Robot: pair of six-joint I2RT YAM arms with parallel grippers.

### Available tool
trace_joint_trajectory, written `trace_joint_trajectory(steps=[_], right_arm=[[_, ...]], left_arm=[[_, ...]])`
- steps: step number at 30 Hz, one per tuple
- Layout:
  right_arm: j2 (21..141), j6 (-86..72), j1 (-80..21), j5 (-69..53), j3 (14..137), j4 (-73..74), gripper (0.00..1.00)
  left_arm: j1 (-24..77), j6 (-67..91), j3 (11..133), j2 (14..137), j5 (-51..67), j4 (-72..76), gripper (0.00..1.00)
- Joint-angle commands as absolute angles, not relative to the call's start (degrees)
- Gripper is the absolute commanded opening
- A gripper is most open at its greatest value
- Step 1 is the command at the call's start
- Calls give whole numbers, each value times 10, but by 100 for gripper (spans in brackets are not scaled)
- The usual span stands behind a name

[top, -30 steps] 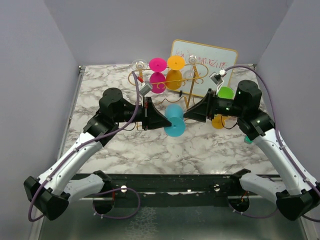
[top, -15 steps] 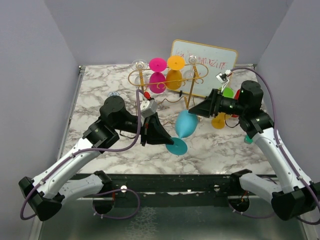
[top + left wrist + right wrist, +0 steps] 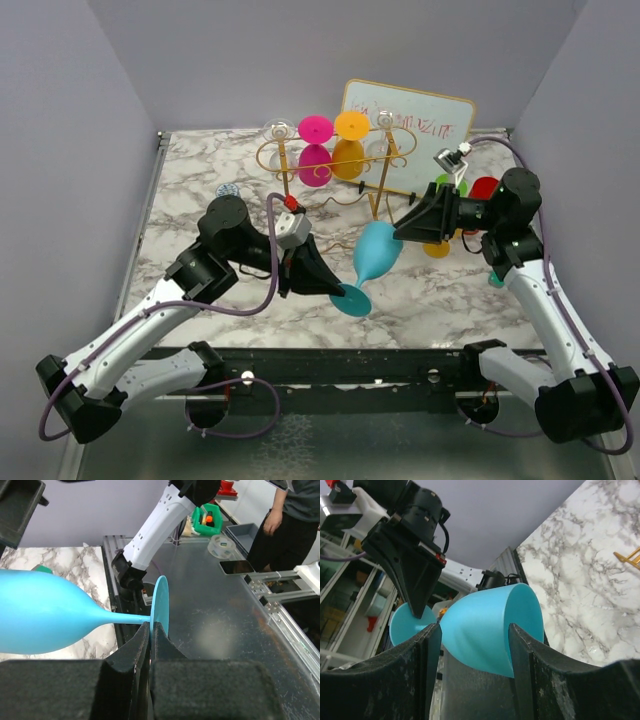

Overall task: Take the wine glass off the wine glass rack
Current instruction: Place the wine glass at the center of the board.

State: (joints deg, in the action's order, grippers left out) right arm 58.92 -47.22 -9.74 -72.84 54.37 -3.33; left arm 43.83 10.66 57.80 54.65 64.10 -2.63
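Note:
A light blue wine glass hangs tilted over the middle of the table, foot down towards the near edge. It is well clear of the gold wine glass rack at the back. My left gripper is shut on the thin edge of its round foot, with the bowl stretching away to the back right. My right gripper reaches in from the right, and its two fingers are open around the rim of the bowl. The left gripper holds it there.
A pink glass and a yellow glass hang upside down on the rack, with clear ones at its ends. A gold-framed whiteboard leans behind. Green, red and orange glasses stand by the right arm.
The blue glass has swung from lying level to tilted, foot lowered towards the near edge. Both arms moved with it, slightly right and nearer, only the left keeping its hold.

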Motion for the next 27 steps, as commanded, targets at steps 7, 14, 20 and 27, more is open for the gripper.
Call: trace_joint_trajectory(steps=[7, 14, 20, 27], right_arm=[[579, -592, -97, -822, 499, -207, 53], [571, -708, -97, -831, 482, -358, 45], [574, -800, -97, -831, 477, -469, 45], [569, -803, -98, -831, 481, -475, 42]], left_arm=[[451, 105, 585, 521, 695, 85, 0], [450, 104, 574, 518, 698, 86, 0], [451, 106, 557, 525, 687, 85, 0], [451, 103, 550, 538, 690, 83, 0]])
